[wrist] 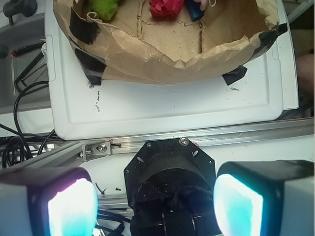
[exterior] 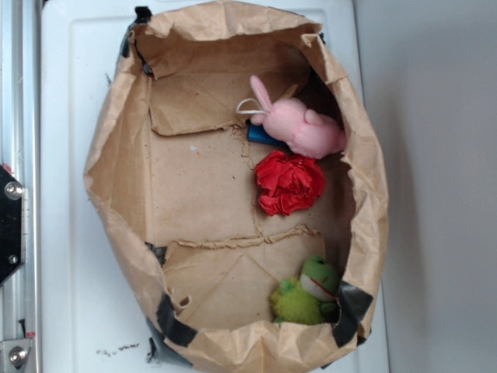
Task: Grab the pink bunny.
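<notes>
Brown paper forms the crumpled bag (exterior: pixel 116 155) lying open on a white tray (exterior: pixel 70 116). In the exterior view the pink bunny (exterior: pixel 299 124) lies at the bag's far right corner, on a blue object (exterior: pixel 260 135), just above the red flower (exterior: pixel 289 183); the green frog (exterior: pixel 307 291) sits in the near right corner. The wrist view shows only the bunny's edge at the top. It alone shows the gripper (wrist: pixel 155 206), fingers (wrist: pixel 71 209) spread wide and empty, hovering outside the bag over the metal rail (wrist: pixel 206 137).
</notes>
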### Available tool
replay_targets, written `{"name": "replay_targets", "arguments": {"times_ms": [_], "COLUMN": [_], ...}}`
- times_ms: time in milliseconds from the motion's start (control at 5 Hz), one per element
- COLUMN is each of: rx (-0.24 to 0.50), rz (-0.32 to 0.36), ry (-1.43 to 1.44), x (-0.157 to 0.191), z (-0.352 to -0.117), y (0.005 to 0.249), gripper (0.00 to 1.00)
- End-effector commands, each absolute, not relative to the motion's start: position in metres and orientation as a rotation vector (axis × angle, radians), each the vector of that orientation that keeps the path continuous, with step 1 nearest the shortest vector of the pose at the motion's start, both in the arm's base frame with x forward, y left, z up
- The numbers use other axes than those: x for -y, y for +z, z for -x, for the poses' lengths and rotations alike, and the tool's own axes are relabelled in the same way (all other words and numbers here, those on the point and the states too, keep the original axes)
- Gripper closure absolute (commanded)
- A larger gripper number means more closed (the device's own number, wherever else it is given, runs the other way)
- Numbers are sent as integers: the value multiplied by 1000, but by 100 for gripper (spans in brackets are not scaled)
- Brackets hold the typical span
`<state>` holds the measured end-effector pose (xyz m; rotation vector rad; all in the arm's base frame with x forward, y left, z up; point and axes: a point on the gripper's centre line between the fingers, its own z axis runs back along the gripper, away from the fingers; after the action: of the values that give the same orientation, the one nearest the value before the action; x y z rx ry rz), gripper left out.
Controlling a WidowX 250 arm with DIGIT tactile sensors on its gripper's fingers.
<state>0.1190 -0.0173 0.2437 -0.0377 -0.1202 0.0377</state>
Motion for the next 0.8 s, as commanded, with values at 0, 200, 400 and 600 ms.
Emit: {"name": "replay_targets", "arguments": {"times_ms": [0,200,400,600], "rx": [120,111,130,162], "rz": [38,26,21,28], "ry": [38,118,148,149], "x": [17,20,16,8], "z": [-119,-168,-187,-196], "y": [244,227,217,210], "gripper": [0,0,0,0]}}
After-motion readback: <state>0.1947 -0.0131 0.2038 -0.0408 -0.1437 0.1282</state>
